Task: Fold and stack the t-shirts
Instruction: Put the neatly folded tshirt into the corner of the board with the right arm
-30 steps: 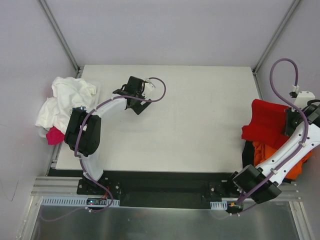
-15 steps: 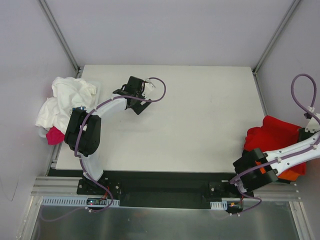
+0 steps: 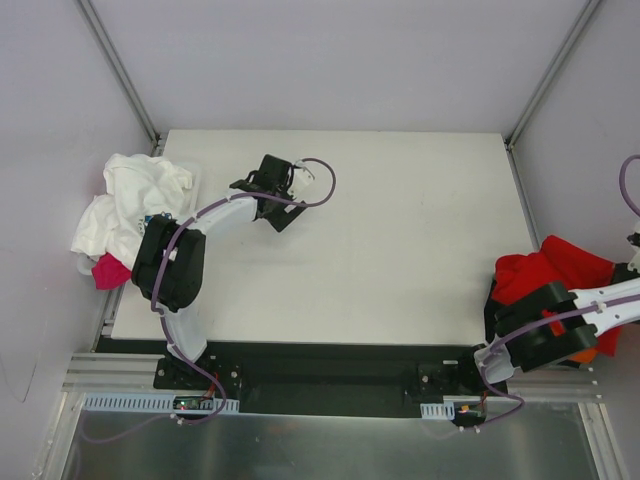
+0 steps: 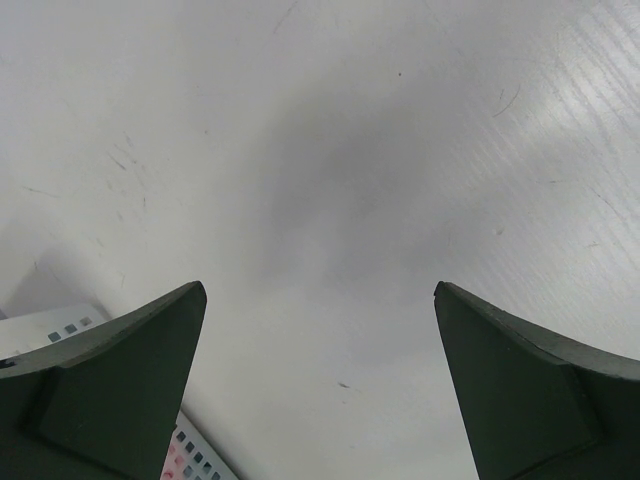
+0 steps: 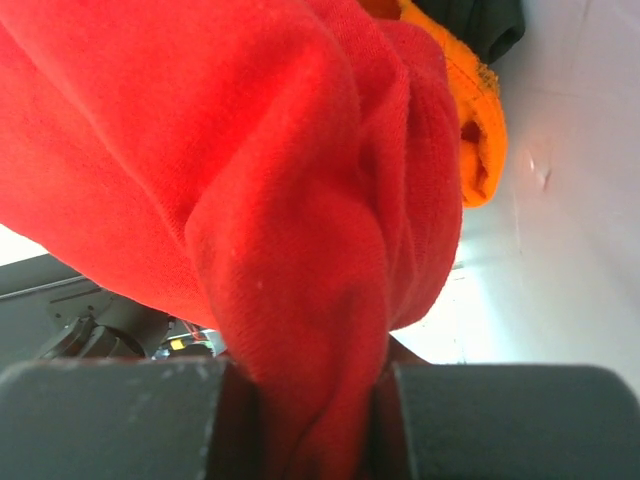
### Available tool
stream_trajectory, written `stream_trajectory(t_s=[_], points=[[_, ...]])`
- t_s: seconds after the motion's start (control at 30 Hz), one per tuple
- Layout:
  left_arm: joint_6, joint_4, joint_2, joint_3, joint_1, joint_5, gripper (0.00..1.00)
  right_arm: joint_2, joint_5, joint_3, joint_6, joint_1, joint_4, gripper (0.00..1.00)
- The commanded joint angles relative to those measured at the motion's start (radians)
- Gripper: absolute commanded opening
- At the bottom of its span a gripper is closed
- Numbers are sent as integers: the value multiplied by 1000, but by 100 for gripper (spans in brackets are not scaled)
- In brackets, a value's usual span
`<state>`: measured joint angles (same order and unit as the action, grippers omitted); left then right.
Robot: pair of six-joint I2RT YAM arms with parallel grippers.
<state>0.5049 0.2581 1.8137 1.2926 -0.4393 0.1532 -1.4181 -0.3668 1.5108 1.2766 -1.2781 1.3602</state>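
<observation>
My right gripper [image 5: 312,420] is shut on the red t-shirt [image 5: 250,180], which hangs bunched from it. In the top view the red t-shirt [image 3: 555,270] is at the table's right edge, lifted over an orange t-shirt [image 3: 590,350] and a dark one below it; the gripper itself is partly hidden at the frame edge. The orange t-shirt [image 5: 478,120] and a dark one [image 5: 490,25] also show in the right wrist view. My left gripper [image 3: 268,185] is open and empty over the bare table's back left, as its wrist view [image 4: 320,330] shows. A white t-shirt [image 3: 125,205] and a pink one [image 3: 108,270] lie off the left edge.
The white table [image 3: 380,230] is enclosed by pale walls with metal corner posts [image 3: 120,70]. A black base rail [image 3: 320,375] runs along the near edge. A white basket with square holes stands by my left gripper.
My right arm has swung toward the near right, carrying the red t-shirt from the right edge down over the orange one. My left arm has barely shifted.
</observation>
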Motion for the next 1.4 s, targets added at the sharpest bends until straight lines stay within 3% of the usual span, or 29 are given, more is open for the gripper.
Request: stream_trajectory(t_s=[0.0,0.27,0.43,0.6,0.93,1.03,1.37], points=[[-14,-10,6,4,-15,-17,99,-12,-3,51,-52,49,153,8],[-12,-10,1,-1,-21,-11,99,73,63,32,-204,245,44,16],[-11,-10,-7,-6,-21,-11,99,111,198,-7,-269,373,-67,25],[-9,-11,-14,-21,-19,-14,99,104,273,-21,-280,391,-131,40],[-12,-11,-10,-22,-21,-26,99,99,411,-58,-275,408,-256,50],[-12,-11,-10,-26,-21,-27,99,111,463,-67,-270,419,-321,64],[-17,-13,-11,-19,-19,-40,99,142,483,63,-295,477,-308,75]])
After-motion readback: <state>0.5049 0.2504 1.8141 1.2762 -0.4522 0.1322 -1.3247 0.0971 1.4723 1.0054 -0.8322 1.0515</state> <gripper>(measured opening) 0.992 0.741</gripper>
